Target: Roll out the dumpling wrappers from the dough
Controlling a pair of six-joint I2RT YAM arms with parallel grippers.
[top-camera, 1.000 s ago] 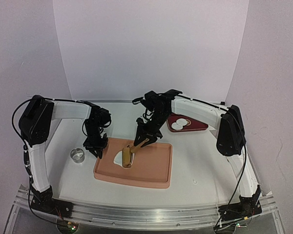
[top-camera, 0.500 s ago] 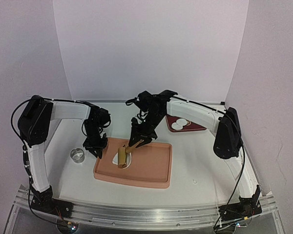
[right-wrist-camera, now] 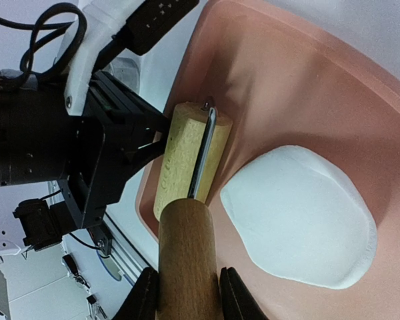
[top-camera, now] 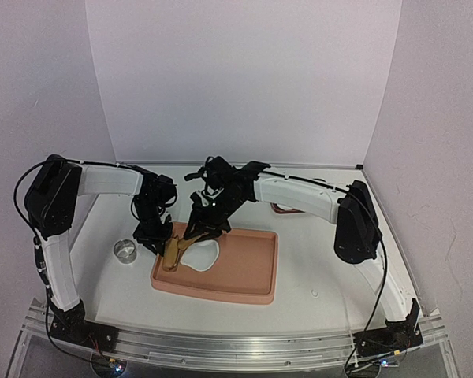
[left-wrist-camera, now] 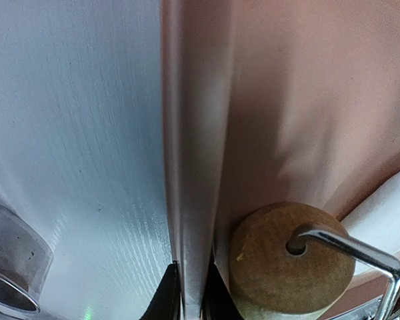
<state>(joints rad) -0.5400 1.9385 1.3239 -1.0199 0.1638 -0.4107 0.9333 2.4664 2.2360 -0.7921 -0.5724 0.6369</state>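
The dough (top-camera: 202, 259) is a flat irregular white sheet in the left part of the pink tray (top-camera: 244, 276); it also shows in the right wrist view (right-wrist-camera: 300, 213). My right gripper (top-camera: 199, 230) is shut on the wooden handle (right-wrist-camera: 187, 260) of a rolling pin. The pin's pale drum (right-wrist-camera: 187, 157) rests at the tray's left edge, just left of the dough. My left gripper (top-camera: 158, 242) is shut on the tray's left rim (left-wrist-camera: 190, 200). The drum's end (left-wrist-camera: 290, 257) lies close beside it. The dumpling wrappers are hidden behind my right arm.
A metal ring cutter (top-camera: 124, 250) stands on the white table left of the tray, also in the left wrist view (left-wrist-camera: 10, 267). A sliver of a red plate (top-camera: 288, 209) shows behind my right arm. White walls enclose the back and sides.
My right gripper has rolled the pin leftward off the dough to the tray's left edge. The right arm now covers the red plate and its discs. The left gripper has stayed on the rim.
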